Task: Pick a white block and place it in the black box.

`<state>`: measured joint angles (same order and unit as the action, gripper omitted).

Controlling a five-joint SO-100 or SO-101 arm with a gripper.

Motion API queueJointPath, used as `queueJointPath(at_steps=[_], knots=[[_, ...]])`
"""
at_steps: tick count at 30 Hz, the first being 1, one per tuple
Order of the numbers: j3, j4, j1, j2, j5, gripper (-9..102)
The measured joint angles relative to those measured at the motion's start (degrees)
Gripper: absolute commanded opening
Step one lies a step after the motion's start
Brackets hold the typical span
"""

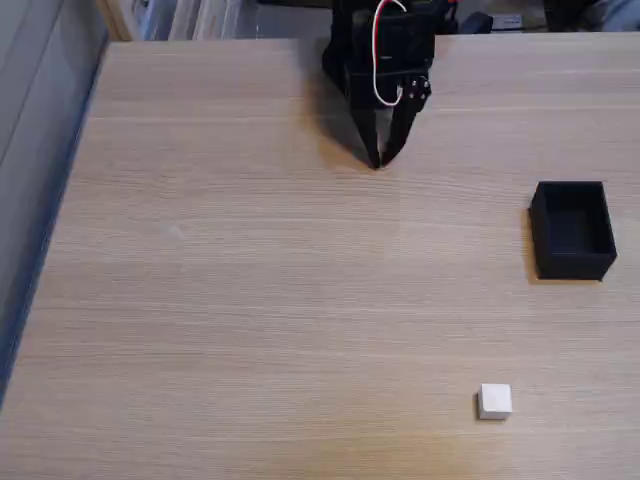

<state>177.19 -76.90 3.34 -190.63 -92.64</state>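
A small white block lies on the wooden table near the front right in the fixed view. The black box, open-topped and with nothing visible inside, stands at the right edge, well behind the block. My black gripper hangs at the back centre of the table, its two fingers meeting at the tips, holding nothing. It is far from both the block and the box.
The light wood table spans the view, with its left edge running along a grey wall or floor strip. The arm's base with a red and white cable sits at the back edge. Clutter lies beyond the far edge.
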Motion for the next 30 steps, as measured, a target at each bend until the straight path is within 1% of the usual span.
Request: queueJointPath(at_steps=[30], knots=[[0.0, 0.0, -2.6, 0.0, 0.1, 0]])
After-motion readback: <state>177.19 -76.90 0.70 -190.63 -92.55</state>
